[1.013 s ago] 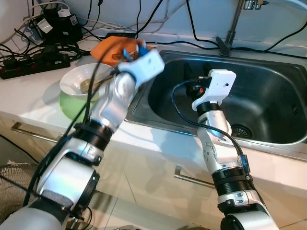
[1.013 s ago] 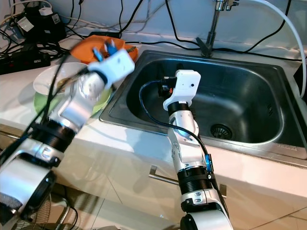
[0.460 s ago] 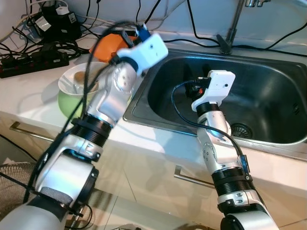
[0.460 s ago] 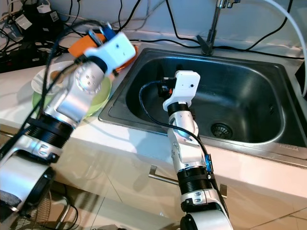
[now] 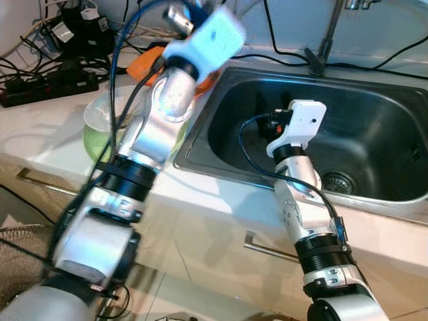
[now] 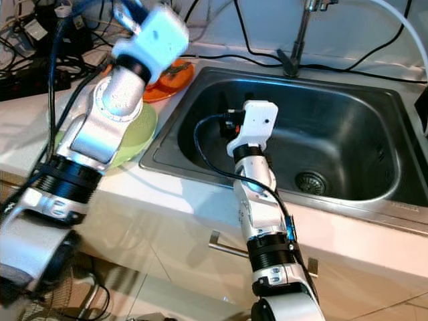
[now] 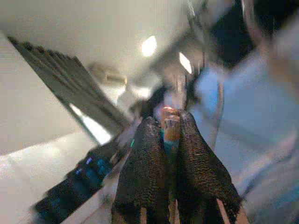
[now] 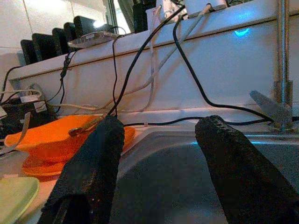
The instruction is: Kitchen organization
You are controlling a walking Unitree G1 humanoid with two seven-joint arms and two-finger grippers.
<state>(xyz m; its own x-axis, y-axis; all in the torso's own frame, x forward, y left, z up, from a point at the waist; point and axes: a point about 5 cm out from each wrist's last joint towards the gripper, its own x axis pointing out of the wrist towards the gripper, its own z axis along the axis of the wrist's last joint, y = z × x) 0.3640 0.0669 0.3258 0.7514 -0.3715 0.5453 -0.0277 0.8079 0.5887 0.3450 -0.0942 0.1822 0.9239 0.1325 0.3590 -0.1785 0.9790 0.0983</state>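
Utensil pinched in raised left gripper, apparently mid-carry; next needs a drop spot; right gripper wide over sink at 2 o'clock

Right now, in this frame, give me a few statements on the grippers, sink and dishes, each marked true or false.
1. The right gripper is open above the sink. True.
2. The left gripper is open and holds nothing. False: its fingers are closed on a thin object.
3. An orange dish sits on the counter beside the sink. True.
4. The sink basin is full of dishes. False: its basin is bare, with the drain visible.
5. A green plate lies inside the sink. False: it lies on the counter.
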